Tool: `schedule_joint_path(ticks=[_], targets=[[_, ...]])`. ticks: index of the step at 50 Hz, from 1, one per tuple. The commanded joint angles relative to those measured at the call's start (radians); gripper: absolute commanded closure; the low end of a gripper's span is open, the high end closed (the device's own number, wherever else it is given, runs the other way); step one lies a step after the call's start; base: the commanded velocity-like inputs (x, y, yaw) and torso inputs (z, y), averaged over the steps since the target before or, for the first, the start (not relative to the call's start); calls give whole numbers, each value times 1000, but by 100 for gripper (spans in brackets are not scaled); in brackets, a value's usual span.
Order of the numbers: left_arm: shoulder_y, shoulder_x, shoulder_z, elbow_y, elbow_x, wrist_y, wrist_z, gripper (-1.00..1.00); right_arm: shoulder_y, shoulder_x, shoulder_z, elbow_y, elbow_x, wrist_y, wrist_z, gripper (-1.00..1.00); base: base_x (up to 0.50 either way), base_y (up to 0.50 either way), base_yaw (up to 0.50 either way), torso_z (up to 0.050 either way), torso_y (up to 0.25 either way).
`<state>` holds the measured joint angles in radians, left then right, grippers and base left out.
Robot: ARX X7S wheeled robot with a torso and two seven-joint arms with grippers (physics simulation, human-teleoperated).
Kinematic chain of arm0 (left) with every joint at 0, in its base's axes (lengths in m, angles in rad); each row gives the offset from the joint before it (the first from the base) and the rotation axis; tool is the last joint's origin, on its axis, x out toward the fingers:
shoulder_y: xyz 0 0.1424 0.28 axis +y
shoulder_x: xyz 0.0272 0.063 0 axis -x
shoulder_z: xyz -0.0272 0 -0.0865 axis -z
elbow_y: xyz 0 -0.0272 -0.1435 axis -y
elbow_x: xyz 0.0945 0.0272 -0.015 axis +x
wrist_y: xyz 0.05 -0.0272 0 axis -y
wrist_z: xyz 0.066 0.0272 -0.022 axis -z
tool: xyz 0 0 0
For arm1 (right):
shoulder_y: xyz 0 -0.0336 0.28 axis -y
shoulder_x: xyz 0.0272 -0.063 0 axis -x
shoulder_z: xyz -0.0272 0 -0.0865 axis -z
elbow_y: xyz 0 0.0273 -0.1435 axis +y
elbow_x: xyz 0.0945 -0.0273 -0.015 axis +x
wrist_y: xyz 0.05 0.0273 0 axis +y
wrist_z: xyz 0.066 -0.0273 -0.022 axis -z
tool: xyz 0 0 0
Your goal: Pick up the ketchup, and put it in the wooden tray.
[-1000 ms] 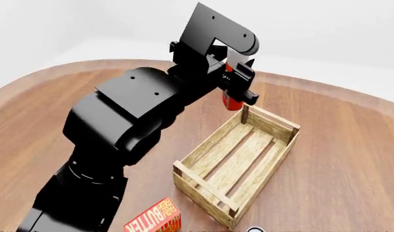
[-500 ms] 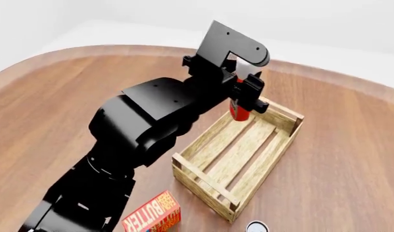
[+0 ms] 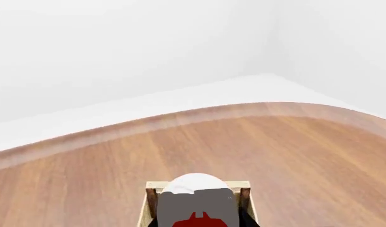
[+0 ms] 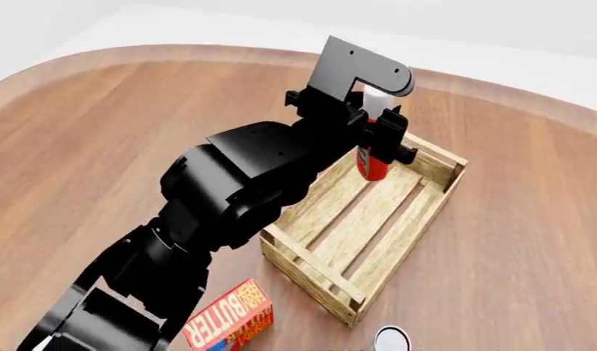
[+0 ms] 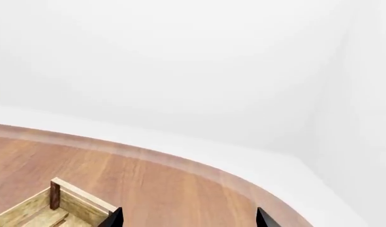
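The left gripper (image 4: 385, 139) was up over the far end of the wooden tray (image 4: 330, 280), its jaws clamped on the ketchup (image 4: 374, 165), and the bottle hung upright in the air, red body down, white cap up behind the black wrist bracket. In the head view it sat at about one o'clock from the middle of the crate, just inside the far short wall, clear of the slats below. The left wrist view caught the ketchup (image 3: 197, 203) from close up, a pale rounded top with a dab of red beneath, and the tray's far rail (image 3: 156, 185) with two corner posts right behind it. Down at six o'clock of the table (image 4: 103, 124), the butter box (image 4: 230, 322) lay near the tray's near corner, and a small white-topped can (image 4: 392, 339) peeked in beside it at the bottom edge. The right gripper (image 5: 188, 218) showed only two dark finger tips in its own camera, set well apart with nothing between them, and a corner of the wooden tray (image 5: 73, 201) lay ahead on the table.
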<state>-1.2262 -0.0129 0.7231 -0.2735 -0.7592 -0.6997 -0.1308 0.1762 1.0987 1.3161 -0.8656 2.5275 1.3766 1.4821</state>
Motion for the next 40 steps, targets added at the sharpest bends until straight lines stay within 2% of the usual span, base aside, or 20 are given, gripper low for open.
schedule_joint_path(ticks=[1,19,40], targets=[[-7,-8,48,-28,-51,70,-47,100,-22,3,16,-5,-14,-9,-9,-100,0,0,0,0,-82],[9,-19,126,-106,10,209,13,100,-52,4,39,-12,-33,-23,-24,-100,0,0,0,0,-83],[6,1,193,-174,-12,304,20,100,-95,10,61,-17,-49,-41,-26,-100,-1,0,0,0,-82]])
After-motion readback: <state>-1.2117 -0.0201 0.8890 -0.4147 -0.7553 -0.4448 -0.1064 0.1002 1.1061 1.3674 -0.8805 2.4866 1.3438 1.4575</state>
